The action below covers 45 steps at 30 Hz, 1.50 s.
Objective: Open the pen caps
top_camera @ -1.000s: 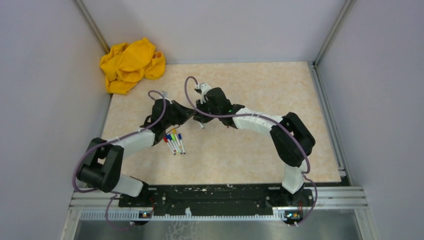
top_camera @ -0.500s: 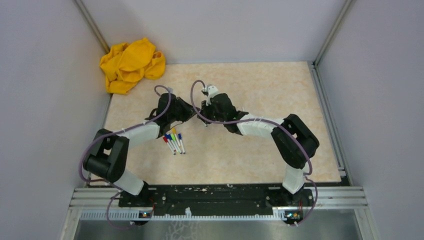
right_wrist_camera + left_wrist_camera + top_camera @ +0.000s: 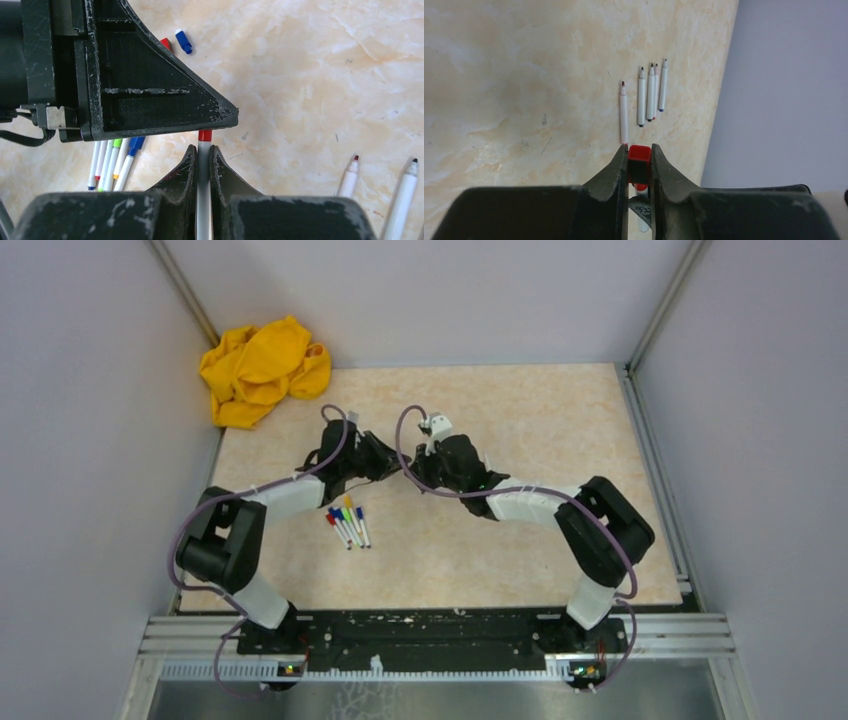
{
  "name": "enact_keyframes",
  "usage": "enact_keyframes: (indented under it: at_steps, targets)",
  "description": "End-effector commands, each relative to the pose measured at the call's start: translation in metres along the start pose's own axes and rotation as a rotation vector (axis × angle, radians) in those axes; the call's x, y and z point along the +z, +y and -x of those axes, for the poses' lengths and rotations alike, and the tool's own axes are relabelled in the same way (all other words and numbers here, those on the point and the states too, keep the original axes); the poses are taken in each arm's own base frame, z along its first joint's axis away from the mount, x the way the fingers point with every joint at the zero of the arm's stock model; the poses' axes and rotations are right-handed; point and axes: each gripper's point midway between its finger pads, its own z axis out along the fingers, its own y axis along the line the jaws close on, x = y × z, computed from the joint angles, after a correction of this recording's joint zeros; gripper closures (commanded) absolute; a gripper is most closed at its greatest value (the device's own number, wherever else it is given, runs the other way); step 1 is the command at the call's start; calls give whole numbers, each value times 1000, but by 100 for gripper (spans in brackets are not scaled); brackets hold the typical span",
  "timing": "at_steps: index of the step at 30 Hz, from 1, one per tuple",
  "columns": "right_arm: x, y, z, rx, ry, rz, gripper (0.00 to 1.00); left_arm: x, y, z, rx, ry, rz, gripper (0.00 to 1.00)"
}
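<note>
The beige worktop [image 3: 520,540] stands between grey walls, with a yellow cloth [image 3: 262,370] in its far left corner. Above the middle, a little toward the left edge, the left gripper [image 3: 639,151] is clamped on the red cap [image 3: 639,167]. The right gripper [image 3: 202,150] is closed on the white pen [image 3: 204,200] that carries this cap. The cap seems not yet off. If the two grippers pull away from the pen's axis, the smooth pen can slide through the fingers. The small cap can also escape and fall among the capped pens [image 3: 348,525] lying nearby.
</note>
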Motion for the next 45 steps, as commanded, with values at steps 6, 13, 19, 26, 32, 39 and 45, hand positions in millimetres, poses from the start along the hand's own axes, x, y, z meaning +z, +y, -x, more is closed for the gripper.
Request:
enact_keyframes:
  at_steps: [6, 13, 19, 26, 32, 39, 45]
  targets:
    - [-51, -25, -65, 14, 225, -79, 100, -15, 32, 141, -92, -351, 16, 100]
    - [-65, -30, -73, 17, 239, -110, 100, -24, 42, 157, -104, -363, 25, 100]
    - [-61, -30, -71, 22, 232, -121, 100, -21, 38, 149, -125, -312, -14, 100]
    - [-58, -21, -11, -27, 106, -124, 90, -18, 36, 126, -103, -224, -60, 100]
    - [-41, -1, 27, -60, 87, -52, 51, -14, 29, 95, -85, -131, -96, 100]
    - [-17, 11, 42, -71, 85, 5, 45, -10, 10, 66, -49, -50, -136, 100]
    - [-8, 15, 46, -77, 86, 24, 44, -5, -5, 47, -23, 4, -162, 100]
